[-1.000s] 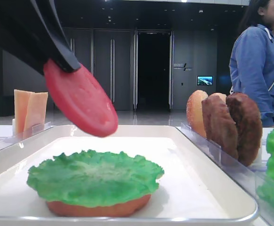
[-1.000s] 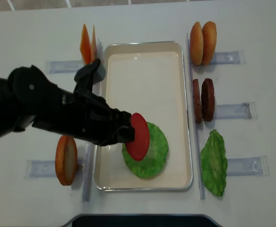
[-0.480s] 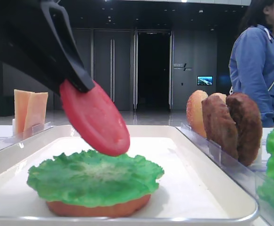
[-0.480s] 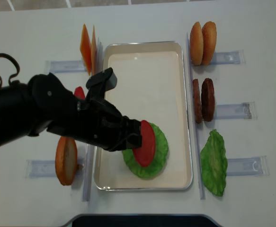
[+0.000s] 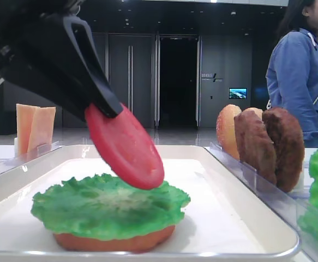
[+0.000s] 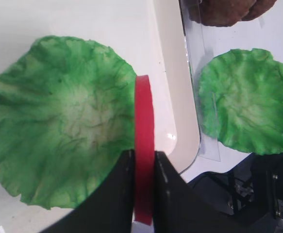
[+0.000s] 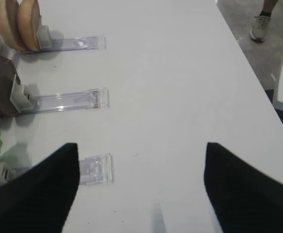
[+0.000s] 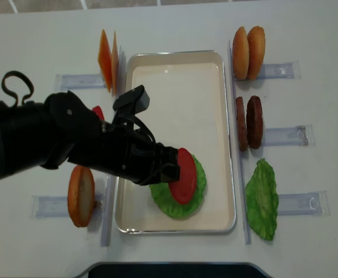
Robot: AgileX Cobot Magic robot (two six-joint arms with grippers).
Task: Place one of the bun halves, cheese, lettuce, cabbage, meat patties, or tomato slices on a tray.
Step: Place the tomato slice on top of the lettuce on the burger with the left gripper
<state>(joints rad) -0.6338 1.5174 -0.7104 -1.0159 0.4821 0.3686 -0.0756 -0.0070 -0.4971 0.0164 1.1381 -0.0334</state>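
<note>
White table (image 8: pixel 308 35) — left hand (image 8: pixel 170 172) pinching tomato slice (image 8: pixel 185 175) over lettuce (image 8: pixel 180 204).

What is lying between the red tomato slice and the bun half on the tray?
The green lettuce leaf covers the bun half, under the tilted tomato slice in the left hand. The low exterior view shows this.

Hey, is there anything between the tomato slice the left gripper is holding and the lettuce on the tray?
Nothing visible. The left gripper holds the tomato slice tilted just above the lettuce on the tray, with only open air below its lower edge.
</note>
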